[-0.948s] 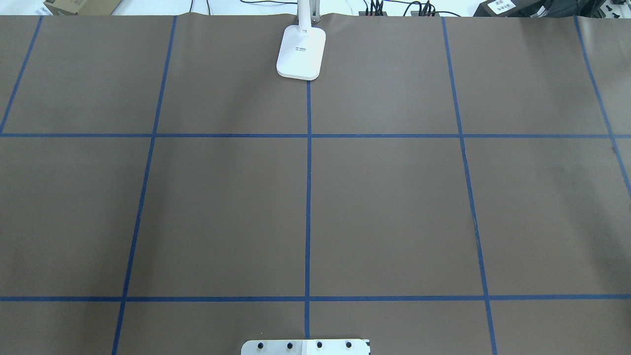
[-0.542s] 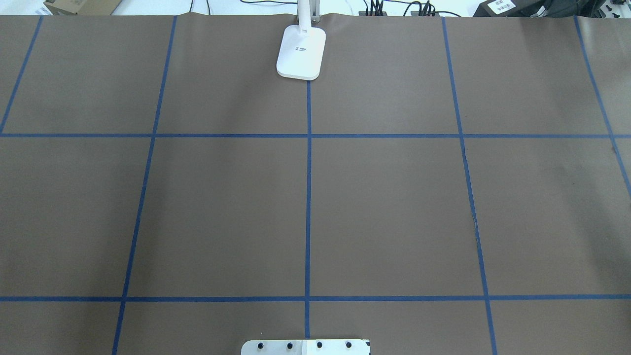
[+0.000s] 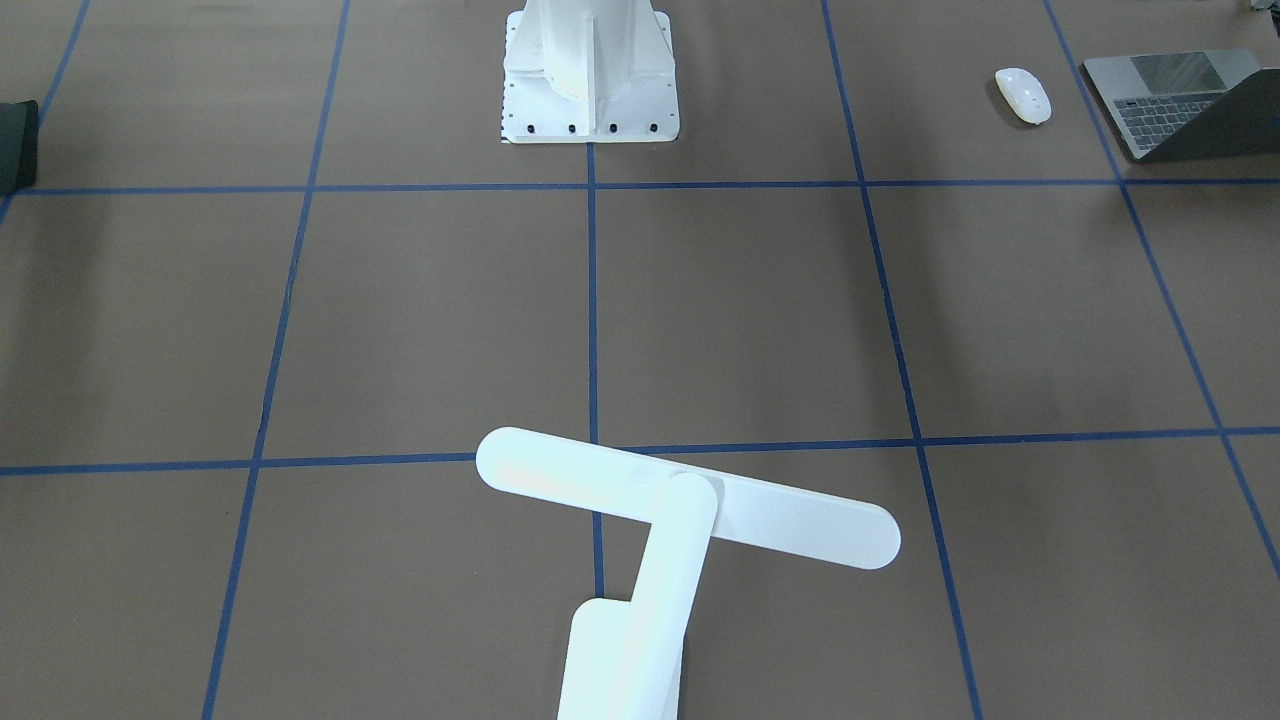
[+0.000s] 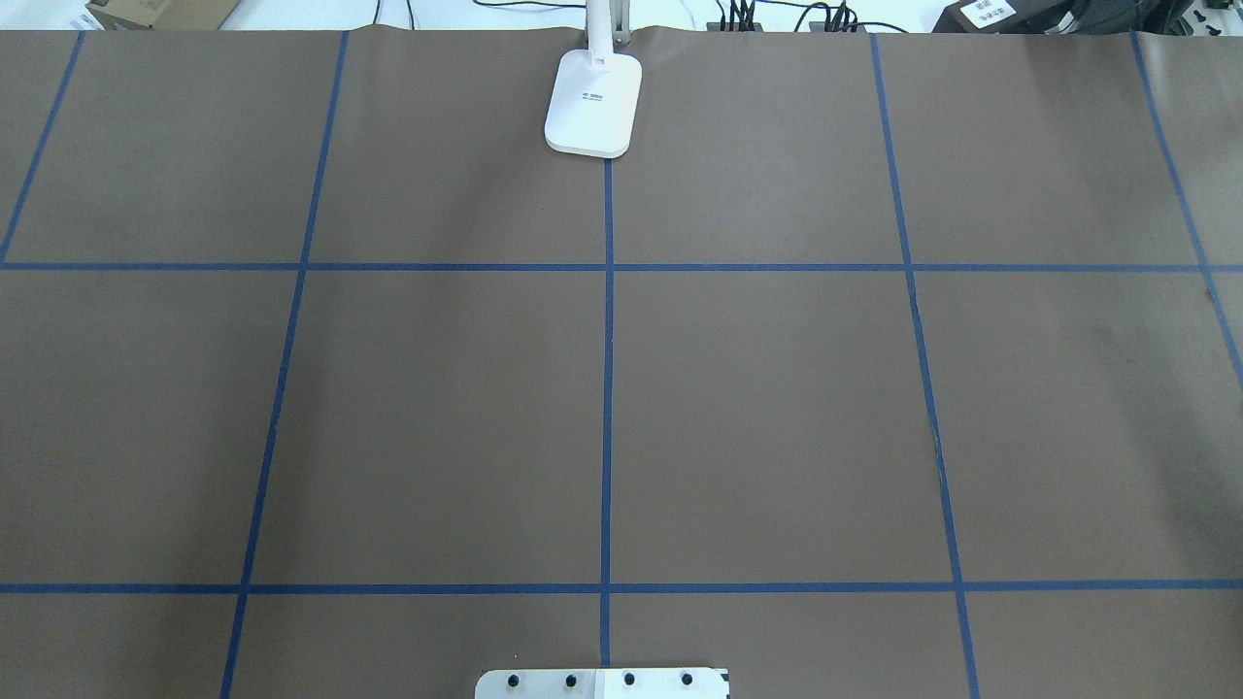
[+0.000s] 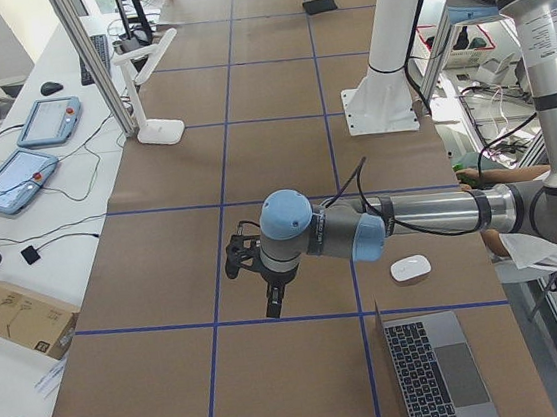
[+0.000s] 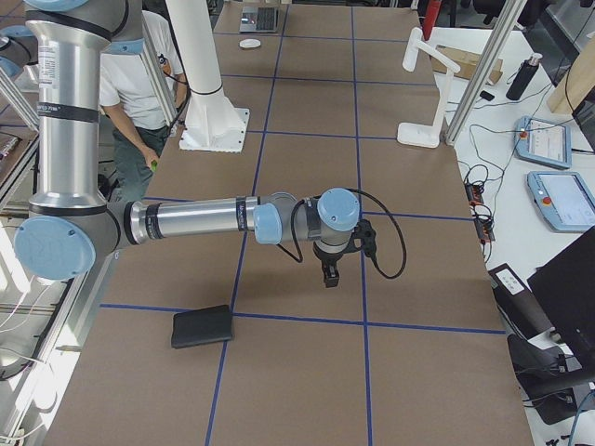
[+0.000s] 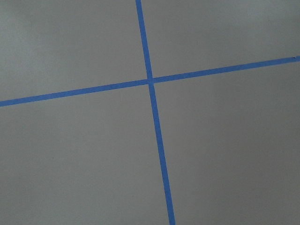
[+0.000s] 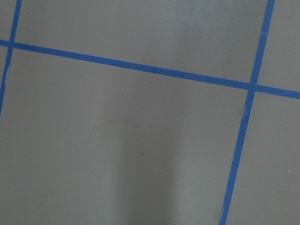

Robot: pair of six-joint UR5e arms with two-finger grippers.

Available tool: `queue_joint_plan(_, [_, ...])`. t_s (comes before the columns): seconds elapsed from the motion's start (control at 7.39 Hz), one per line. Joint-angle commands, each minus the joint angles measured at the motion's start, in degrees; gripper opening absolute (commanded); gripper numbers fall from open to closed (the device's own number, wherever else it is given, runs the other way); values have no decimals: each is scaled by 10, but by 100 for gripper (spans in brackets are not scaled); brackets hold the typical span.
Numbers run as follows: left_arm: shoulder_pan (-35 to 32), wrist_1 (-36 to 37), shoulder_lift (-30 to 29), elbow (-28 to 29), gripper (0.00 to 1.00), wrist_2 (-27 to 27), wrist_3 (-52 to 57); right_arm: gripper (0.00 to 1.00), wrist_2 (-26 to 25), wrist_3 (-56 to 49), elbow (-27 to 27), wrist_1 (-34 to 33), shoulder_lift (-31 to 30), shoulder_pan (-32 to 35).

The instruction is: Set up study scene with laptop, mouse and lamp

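Observation:
The white lamp (image 4: 594,102) stands at the table's far middle edge; its bar head (image 3: 690,500) shows in the front view. The grey laptop (image 3: 1180,100) lies open at the robot's left end, with the white mouse (image 3: 1023,95) beside it. My left gripper (image 5: 275,308) hangs over bare table, short of the mouse (image 5: 410,269) and laptop (image 5: 438,371). My right gripper (image 6: 327,277) hangs over bare table near the right end. I cannot tell whether either gripper is open or shut. Both wrist views show only brown paper and blue tape.
A flat black mat (image 6: 203,325) lies near the right gripper, toward the robot's side. The white robot pedestal (image 3: 590,70) stands at the middle of the robot's edge. A person (image 6: 130,84) stands behind the pedestal. Tablets and cables lie on the operators' side bench (image 6: 548,177).

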Motion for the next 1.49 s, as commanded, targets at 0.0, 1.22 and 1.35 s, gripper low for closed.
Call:
queue_joint_plan(0.0, [-3,-13,12,-4,100,2,-3,100,3,1,-8,0,5,-1])
queue_joint_plan(1.22, [-209,157,66,-9,99,48,-269,99,4,5,-46,105,5,-29])
queue_joint_plan(1.35, [-216,156,110,-20,99,43,-283,99,5,4,-39,109,3,-30])
